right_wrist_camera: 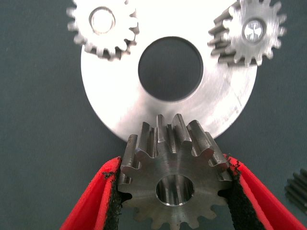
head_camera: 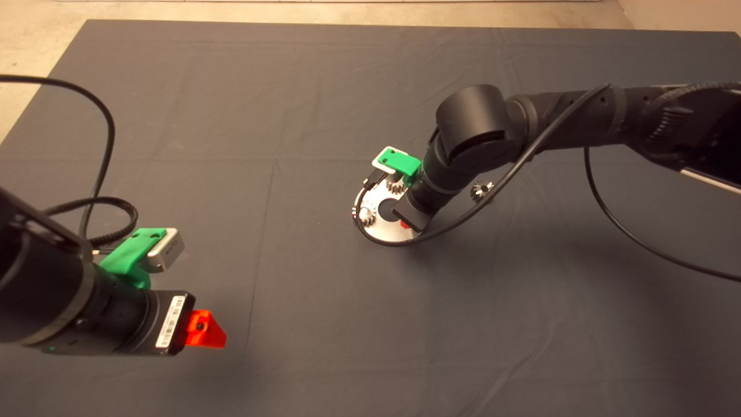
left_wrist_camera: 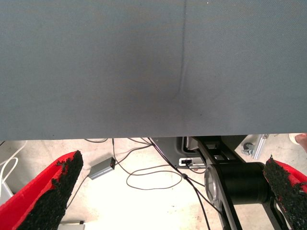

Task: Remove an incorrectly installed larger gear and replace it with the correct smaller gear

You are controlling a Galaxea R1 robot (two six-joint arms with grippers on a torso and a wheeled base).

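My right gripper (right_wrist_camera: 172, 165) is shut on the smaller gear (right_wrist_camera: 175, 179), a steel wheel with a centre hole, gripped by its teeth between both pads. It sits at the rim of the round steel plate (right_wrist_camera: 120, 110); I cannot tell whether it touches the plate. In the head view the right gripper (head_camera: 405, 223) is over the plate (head_camera: 385, 231) and its wrist hides the held gear. The larger gear (head_camera: 481, 190) lies on the mat right of the plate, and its edge shows in the right wrist view (right_wrist_camera: 298, 189). My left gripper (head_camera: 200, 330) is parked at the lower left, open and empty.
Two other small gears (right_wrist_camera: 103, 24) (right_wrist_camera: 252, 31) sit on the plate around its big centre hole (right_wrist_camera: 170, 67). The right arm's cable (head_camera: 463, 217) loops beside the plate. The left wrist view shows the mat's edge (left_wrist_camera: 144, 136) and cables on the floor beyond.
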